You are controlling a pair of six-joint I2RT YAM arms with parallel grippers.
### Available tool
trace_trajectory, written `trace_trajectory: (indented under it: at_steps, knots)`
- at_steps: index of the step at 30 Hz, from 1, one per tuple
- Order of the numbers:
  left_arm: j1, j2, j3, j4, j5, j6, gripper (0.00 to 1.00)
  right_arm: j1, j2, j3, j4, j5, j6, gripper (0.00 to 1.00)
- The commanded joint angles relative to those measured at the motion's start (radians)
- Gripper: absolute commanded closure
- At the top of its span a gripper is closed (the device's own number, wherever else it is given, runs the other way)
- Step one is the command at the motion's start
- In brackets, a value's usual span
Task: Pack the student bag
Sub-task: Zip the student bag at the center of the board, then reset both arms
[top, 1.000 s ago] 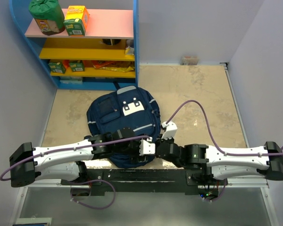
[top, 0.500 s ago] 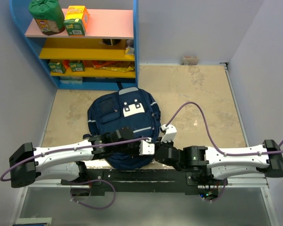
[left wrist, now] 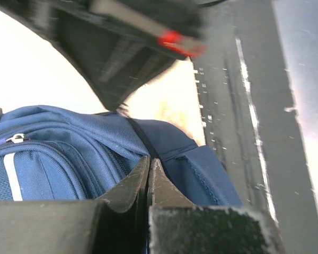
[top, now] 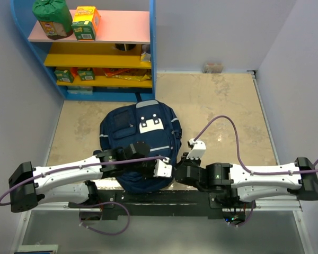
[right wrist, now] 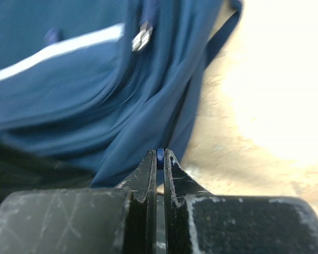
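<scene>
The student bag, navy blue with a white patch, lies flat on the beige table with its near end between my two arms. At the bag's near right corner is my left gripper. In the left wrist view it is shut, its tips meeting on a dark seam of the bag. Just right of that corner, my right gripper is shut too. The right wrist view shows a small blue bit of the bag pinched between its tips. A silver zipper pull hangs higher up.
A blue shelf unit with pink and yellow boards stands at the back left, holding a green bag and a juice box. A small object sits by the back wall. The black mounting rail runs along the near edge.
My left gripper has closed at the bag's near corner. The bag has slid slightly toward the arms and to the right. My right wrist has shifted a little right, still shut.
</scene>
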Motion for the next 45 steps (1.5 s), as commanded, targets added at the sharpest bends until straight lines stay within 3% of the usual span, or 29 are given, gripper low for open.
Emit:
trace_trajectory:
  at_steps: [1, 9, 15, 19, 20, 21, 22, 24, 28, 30, 32, 33, 34, 36, 37, 40, 45]
  knots:
    - [-0.002, -0.065, 0.061, -0.079, 0.244, 0.025, 1.00, -0.074, 0.003, 0.021, -0.111, 0.117, -0.001, 1.00]
    - [0.008, -0.118, 0.110, -0.228, 0.441, 0.169, 1.00, -0.247, 0.029, 0.004, 0.036, 0.129, -0.174, 1.00]
    - [0.014, -0.146, 0.124, -0.252, 0.475, 0.191, 1.00, -0.431, 0.123, 0.007, 0.254, 0.071, -0.355, 1.00]
    - [0.014, -0.140, 0.129, -0.234, 0.453, 0.194, 1.00, -0.521, 0.166, 0.046, 0.308, 0.063, -0.426, 1.00]
    - [0.014, -0.135, 0.129, -0.205, 0.441, 0.168, 0.96, -0.532, 0.169, 0.061, 0.311, 0.062, -0.432, 1.00]
    - [0.014, -0.131, 0.126, -0.179, 0.398, 0.143, 0.82, -0.543, 0.171, 0.064, 0.316, 0.057, -0.443, 1.00]
    - [0.014, -0.128, 0.127, -0.151, 0.371, 0.117, 0.44, -0.560, 0.169, 0.069, 0.314, 0.051, -0.443, 1.00]
    - [0.014, -0.105, 0.155, -0.097, 0.252, 0.083, 0.00, -0.565, 0.148, 0.070, 0.293, 0.048, -0.429, 1.00]
    - [0.014, -0.028, 0.264, -0.080, -0.049, 0.094, 0.00, -0.600, 0.114, 0.073, 0.166, 0.060, -0.334, 1.00]
    - [0.042, 0.032, 0.378, -0.123, -0.114, 0.114, 0.00, -0.618, 0.091, 0.081, 0.083, 0.068, -0.270, 1.00]
    - [0.141, 0.087, 0.483, -0.222, -0.070, 0.068, 0.00, -0.644, 0.066, 0.087, 0.032, 0.074, -0.233, 0.98]
    - [0.171, 0.145, 0.582, -0.255, -0.059, 0.048, 0.00, -0.652, 0.033, 0.086, 0.000, 0.075, -0.209, 0.90]
    - [0.198, 0.173, 0.630, -0.289, -0.067, 0.034, 0.00, -0.667, 0.010, 0.083, -0.002, 0.066, -0.207, 0.72]
    - [0.299, 0.227, 0.733, -0.372, -0.064, 0.013, 0.00, -0.675, -0.041, 0.067, 0.036, 0.034, -0.252, 0.55]
    - [0.341, 0.234, 0.752, -0.384, -0.050, 0.008, 0.00, -0.677, -0.044, 0.069, 0.049, -0.003, -0.276, 0.38]
    - [0.451, 0.228, 0.785, -0.415, -0.045, 0.034, 0.00, -0.675, -0.014, 0.134, 0.047, -0.037, -0.352, 0.23]
    - [0.582, 0.159, 0.749, -0.386, -0.116, -0.019, 0.00, -0.677, 0.005, 0.262, 0.133, -0.159, -0.610, 0.10]
